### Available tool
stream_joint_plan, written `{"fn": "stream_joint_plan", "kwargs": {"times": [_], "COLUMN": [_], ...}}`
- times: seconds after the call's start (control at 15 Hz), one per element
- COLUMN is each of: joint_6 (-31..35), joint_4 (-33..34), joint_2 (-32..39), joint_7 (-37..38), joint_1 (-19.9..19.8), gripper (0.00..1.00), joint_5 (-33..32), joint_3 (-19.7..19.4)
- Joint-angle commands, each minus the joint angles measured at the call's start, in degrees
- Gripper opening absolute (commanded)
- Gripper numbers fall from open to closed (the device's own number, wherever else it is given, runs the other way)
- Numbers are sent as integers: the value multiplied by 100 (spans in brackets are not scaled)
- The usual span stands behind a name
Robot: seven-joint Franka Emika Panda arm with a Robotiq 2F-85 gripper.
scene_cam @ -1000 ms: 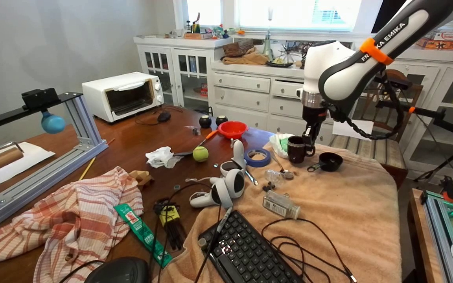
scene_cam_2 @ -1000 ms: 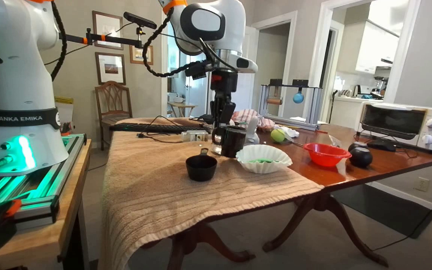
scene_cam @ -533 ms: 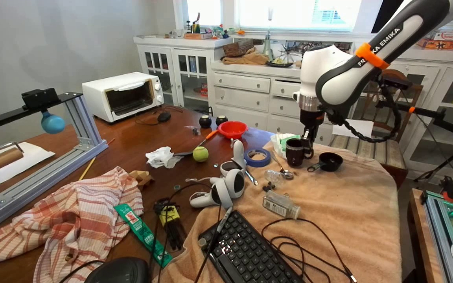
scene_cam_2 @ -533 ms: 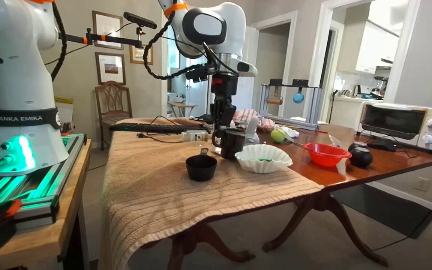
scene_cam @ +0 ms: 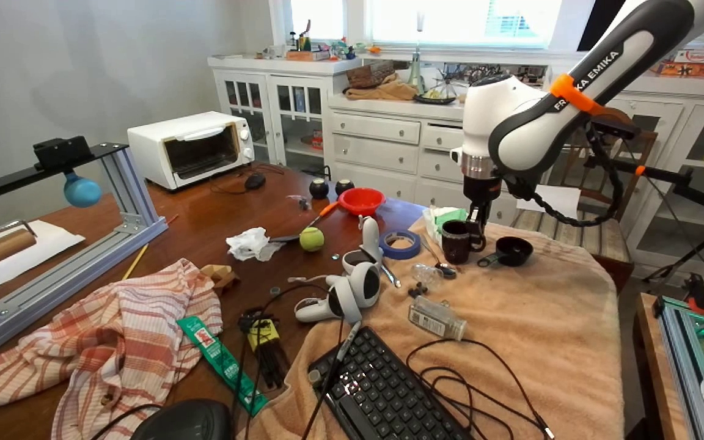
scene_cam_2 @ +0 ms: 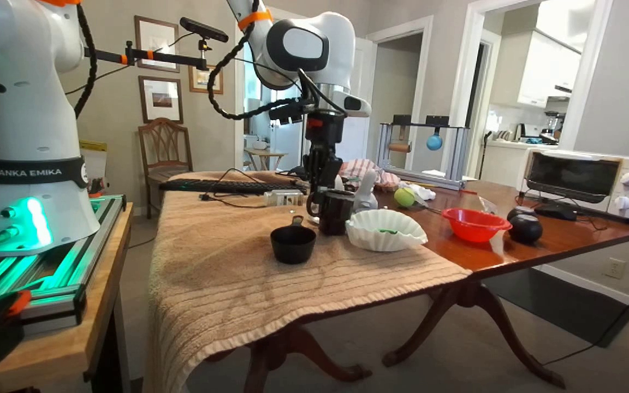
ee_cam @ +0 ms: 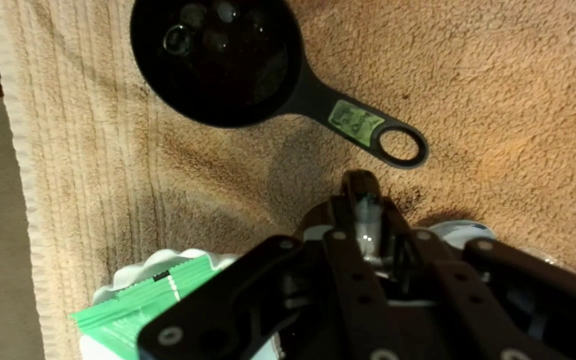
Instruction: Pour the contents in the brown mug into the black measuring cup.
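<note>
Tan towel | brown mug upright, perhaps touching it | gripper clenched on handle

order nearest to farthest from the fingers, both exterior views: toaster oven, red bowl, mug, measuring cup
1. Mug: gripped, so touching.
2. Measuring cup: beside the mug, on the towel.
3. Red bowl: on the mug's other side.
4. Toaster oven: beyond the bowl.

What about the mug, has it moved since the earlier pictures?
Yes, downward: in both exterior views, the mug is now lower against the measuring cup, which has stayed put.
</note>
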Motion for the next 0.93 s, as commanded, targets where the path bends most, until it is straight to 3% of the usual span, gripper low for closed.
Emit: {"fn": "stream_joint_plan", "kwargs": {"times": [0.0,0.47,0.6,0.8,0.87], "joint_6": [120,-91,-269,-342,-159], "joint_4": [53,-126,-263,-736,-254], "joint_2": [146,-259,-624,-1459,-743], "joint_7": [-52,10,144,-921,-346], "joint_1": [7,2,11,-150,-74], "gripper": [51,99,100,100,100], "joint_5": [-87,-162,-308,540,140], "joint_3": [-19,-91,-166,-79,-113]}}
